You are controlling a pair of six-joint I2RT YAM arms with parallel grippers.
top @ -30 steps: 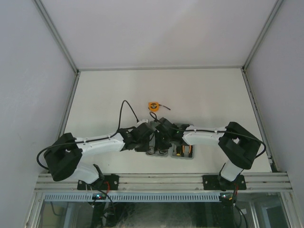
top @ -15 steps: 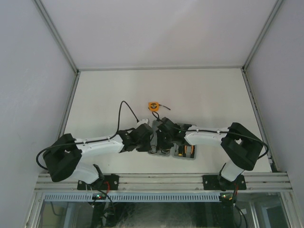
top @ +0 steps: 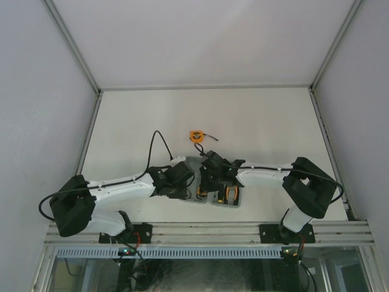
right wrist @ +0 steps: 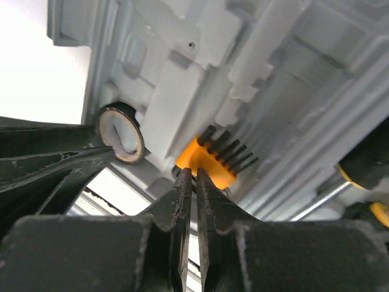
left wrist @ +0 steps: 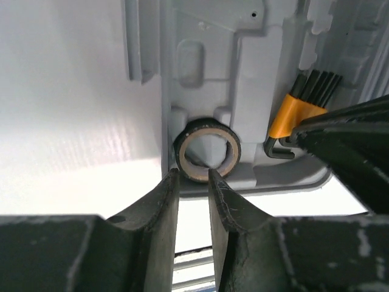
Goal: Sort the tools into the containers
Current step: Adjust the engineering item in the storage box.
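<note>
Flat grey rectangular tool case [left wrist: 200,55]: moulded plastic, smooth, with a soft sheen. Small black ring [left wrist: 206,124]: matt outside, pale and paper-like inside. Orange hex-key set [left wrist: 292,115]: glossy plastic holder, dull black metal keys. White table [left wrist: 73,121]: smooth, lightly shiny.

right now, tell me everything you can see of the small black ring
The small black ring looks like a tape roll: black outside, cream inner face, hollow middle. It sits tilted, opening facing the left wrist camera, in a rounded recess at the corner of the grey tool case, touching its moulded walls. The left end effector sits just before it, fingers slightly parted, seemingly not gripping it.
</note>
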